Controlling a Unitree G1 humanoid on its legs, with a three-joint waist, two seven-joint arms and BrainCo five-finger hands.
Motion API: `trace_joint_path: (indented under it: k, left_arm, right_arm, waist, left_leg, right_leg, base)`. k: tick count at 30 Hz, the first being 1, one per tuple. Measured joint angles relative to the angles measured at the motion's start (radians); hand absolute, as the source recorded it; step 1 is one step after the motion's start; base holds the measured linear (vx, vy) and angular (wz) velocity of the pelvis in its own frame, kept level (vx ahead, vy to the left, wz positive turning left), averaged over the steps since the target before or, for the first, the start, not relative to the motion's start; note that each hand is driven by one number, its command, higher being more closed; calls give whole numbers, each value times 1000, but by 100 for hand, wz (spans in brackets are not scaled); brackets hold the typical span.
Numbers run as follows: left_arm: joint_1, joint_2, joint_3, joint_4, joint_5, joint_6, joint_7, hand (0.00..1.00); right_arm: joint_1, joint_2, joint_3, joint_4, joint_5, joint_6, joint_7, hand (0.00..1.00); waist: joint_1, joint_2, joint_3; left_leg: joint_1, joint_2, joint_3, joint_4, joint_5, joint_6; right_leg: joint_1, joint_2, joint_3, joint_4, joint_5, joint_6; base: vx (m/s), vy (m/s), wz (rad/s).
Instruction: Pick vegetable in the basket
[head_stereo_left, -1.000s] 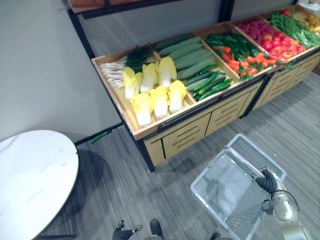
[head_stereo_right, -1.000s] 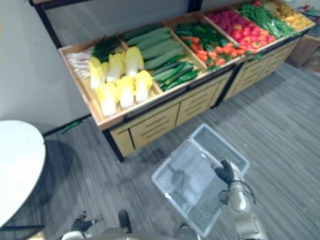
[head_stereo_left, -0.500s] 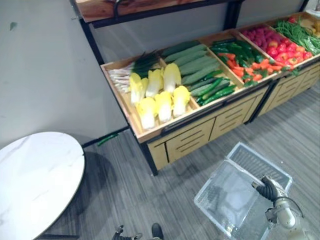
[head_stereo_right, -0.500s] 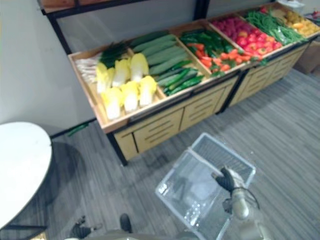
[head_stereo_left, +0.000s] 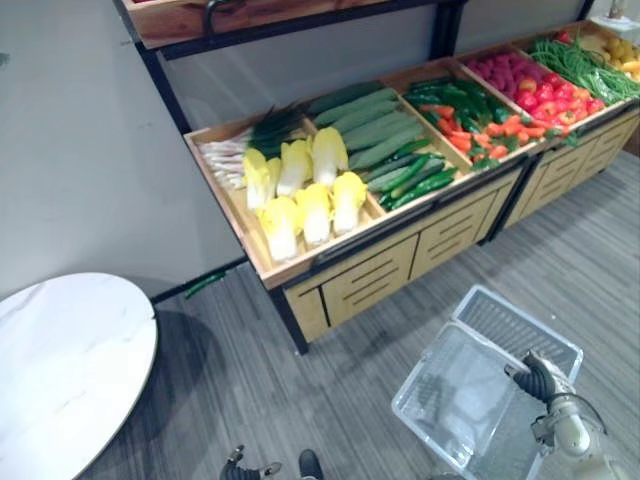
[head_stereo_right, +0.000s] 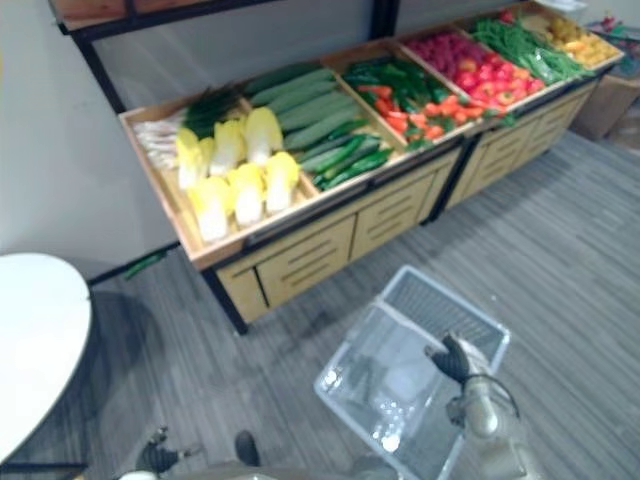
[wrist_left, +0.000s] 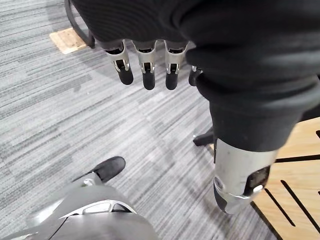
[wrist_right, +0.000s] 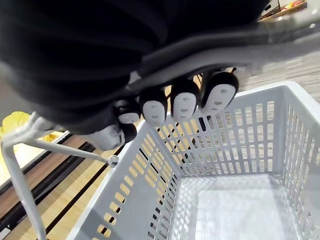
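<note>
Just a small camera shift since before; empty basket (head_stereo_left: 420, 365) hanging from right hand (head_stereo_left: 540, 378), fingers (wrist_right: 184, 106) curled round the handle (wrist_right: 280, 32). Left hand (wrist_left: 144, 65) loose, holding nothing, veg (head_stereo_left: 310, 190) up on the stall (head_stereo_left: 300, 262) bar a green one on the floor. Gotta step in close, basket level, before reaching with the left.

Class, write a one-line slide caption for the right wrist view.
Right hand curled round the grey handle of an empty white slotted basket.
</note>
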Motion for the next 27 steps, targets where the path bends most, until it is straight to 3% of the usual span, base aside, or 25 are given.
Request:
trace_joint_path:
  k: [2,4,5,8,11,13,14,16,18,21,24,25,27]
  left_arm:
    - [-1,-2,15,-3,-5,1,6,0]
    - [5,-11,19,-4,-23,2,23,0]
    - [7,-17,17,-4,-31,3,28,0]
    - [6,-41,16,-24,-31,2,28,0]
    - [7,-72,15,-25,-28,2,26,0]
    - [9,-77,18,-25,-26,2,27,0]
    - [10,-86,18,-25,-26,2,27,0]
    - [-4,-79,20,-22,-18,1,27,0]
    - [-14,-61,38,-26,-7,1,31,0]
    - [-13,-61,39,-8,0,11,36,0]
    - [-13,-62,35,2,1,16,37,0]
    - [-15,-67,24,3,1,16,37,0]
    - [-22,-61,13,2,2,16,38,0]
  right_arm:
    - [0,8,14,0,0,9,0,100]
    - [2,8,25,-2,0,11,0,100]
    - [4,7,26,-7,0,11,0,100]
    - [3,8,24,-28,1,12,-1,100]
    - [-16,23,17,-24,0,24,-2,100]
    - [-25,25,6,-13,-1,32,-3,100]
    - [-32,27,-6,-2,-1,33,-4,100]
    - [-37,54,-12,3,-1,35,-10,100]
    - [-66,89,-2,3,-2,34,-11,100]
    - [-89,109,10,4,-2,33,-17,100]
    - [-84,109,27,4,-2,34,-22,100]
    - [-73,108,31,4,-2,36,-26,100]
    - [-67,112,32,4,-5,41,-33,100]
  waist:
    - [4,-28,22]
    - [13,-27,32]
    - [21,-29,36]
    - [28,-11,38]
    - [20,-5,46]
    - [20,7,54]
    - [21,26,58]
    - [5,23,60]
    - [8,-19,83]
    - [8,-19,84]
    - [13,-17,82]
    - [21,-5,71]
    - [23,-6,71]
  left_leg:
    - [-109,36,-3,269,14,34]
    - [-137,56,-8,367,48,79]
    - [-133,62,-7,372,67,83]
    - [-135,56,-3,326,105,71]
    - [-104,3,-12,164,65,-1]
    - [-67,-33,-12,46,79,5]
    - [-42,-45,-4,-8,128,19]
    - [-18,-59,-13,-40,106,33]
    - [-25,-76,-9,-40,104,33]
    - [-15,-74,20,-33,61,35]
    - [21,-75,31,-41,-2,31]
    - [26,-70,43,-51,-69,37]
    - [21,-79,45,-50,-88,43]
  right_leg:
    - [52,1,-7,-14,-11,-19]
    - [103,6,-29,-44,-13,-23]
    - [127,14,-41,-66,-9,-23]
    - [146,25,-61,-104,12,-40]
    - [150,27,-52,-141,37,-54]
    - [159,30,-51,-143,38,-53]
    - [169,45,-49,-143,38,-51]
    - [183,43,-44,-164,50,-29]
    - [194,39,-1,-236,88,-3]
    - [200,42,50,-278,132,12]
    - [202,36,70,-260,133,14]
    - [158,30,87,-194,129,19]
    - [118,5,91,-114,126,22]
  base:
    - [33,-188,37]
    - [21,-178,21]
    - [50,-127,23]
    - [106,-101,19]
    - [134,-9,7]
    - [84,74,-2]
    - [164,172,4]
    - [180,159,11]
    - [97,74,-17]
    - [62,80,-34]
    - [46,91,-35]
    - [31,132,-31]
    - [3,164,-8]
